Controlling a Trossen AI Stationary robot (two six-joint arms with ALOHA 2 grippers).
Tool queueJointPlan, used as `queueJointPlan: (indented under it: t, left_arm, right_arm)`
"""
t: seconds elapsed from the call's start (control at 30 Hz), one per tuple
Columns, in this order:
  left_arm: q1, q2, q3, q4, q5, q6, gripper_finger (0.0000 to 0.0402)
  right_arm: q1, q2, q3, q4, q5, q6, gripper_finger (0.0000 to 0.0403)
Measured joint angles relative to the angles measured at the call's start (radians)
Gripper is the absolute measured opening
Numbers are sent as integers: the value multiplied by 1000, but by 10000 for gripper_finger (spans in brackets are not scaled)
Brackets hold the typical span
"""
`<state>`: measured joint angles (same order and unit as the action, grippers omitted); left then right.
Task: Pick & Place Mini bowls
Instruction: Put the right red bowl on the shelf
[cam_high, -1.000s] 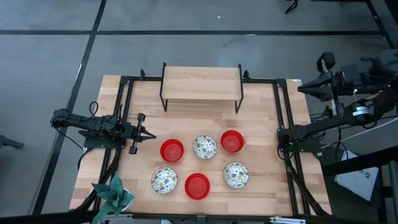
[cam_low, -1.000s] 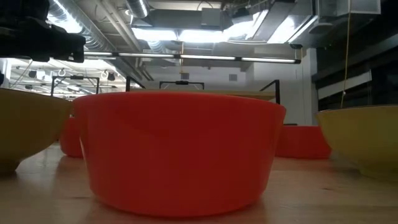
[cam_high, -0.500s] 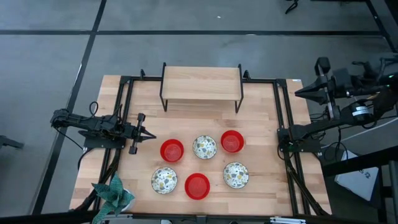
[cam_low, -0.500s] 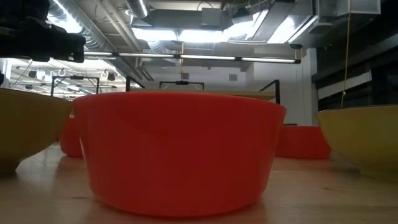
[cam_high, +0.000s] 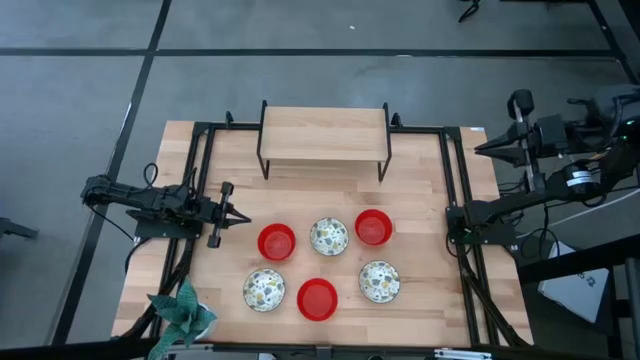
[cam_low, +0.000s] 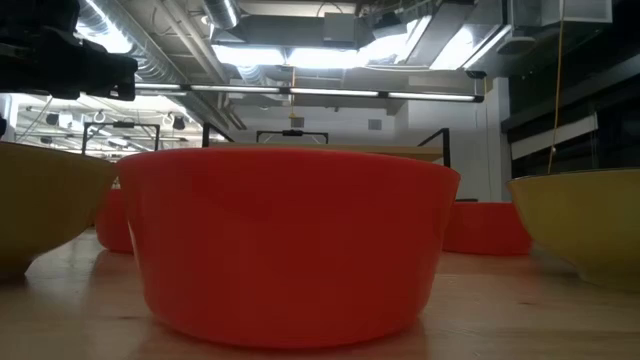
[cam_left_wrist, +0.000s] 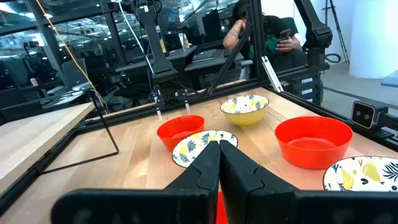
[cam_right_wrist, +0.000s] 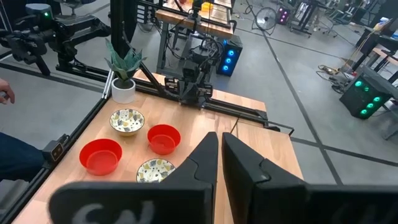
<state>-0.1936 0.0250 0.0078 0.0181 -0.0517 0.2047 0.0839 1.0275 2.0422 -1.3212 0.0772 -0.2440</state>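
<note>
floor (cam_high: 80, 90): grey | ceiling lights (cam_low: 330, 55): bright | wooden table (cam_high: 420, 165)

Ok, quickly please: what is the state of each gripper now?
Left gripper: closed, holding nothing, beside the red bowl.
Right gripper: closed, empty, off the table's right edge.

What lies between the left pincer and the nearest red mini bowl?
Nothing: in the high view only bare wood separates the shut left pincer from the red mini bowl on the table.
</note>
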Motion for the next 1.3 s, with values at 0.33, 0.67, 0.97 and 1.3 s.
queueJointPlan:
  t: [0.33, 0.67, 0.97, 1.3]
  left_arm:
    - [0, 0, 0, 0, 0, 0, 4]
    - [0, 0, 0, 0, 0, 0, 4]
    - [0, 0, 0, 0, 0, 0, 4]
    - [0, 0, 0, 0, 0, 0, 4]
  right_arm:
    - [0, 7, 0, -1, -3, 1, 26]
    - [0, 18, 0, 0, -177, 3, 26]
    - [0, 18, 0, 22, -230, 28, 26]
    - [0, 22, 0, 31, -119, 133, 49]
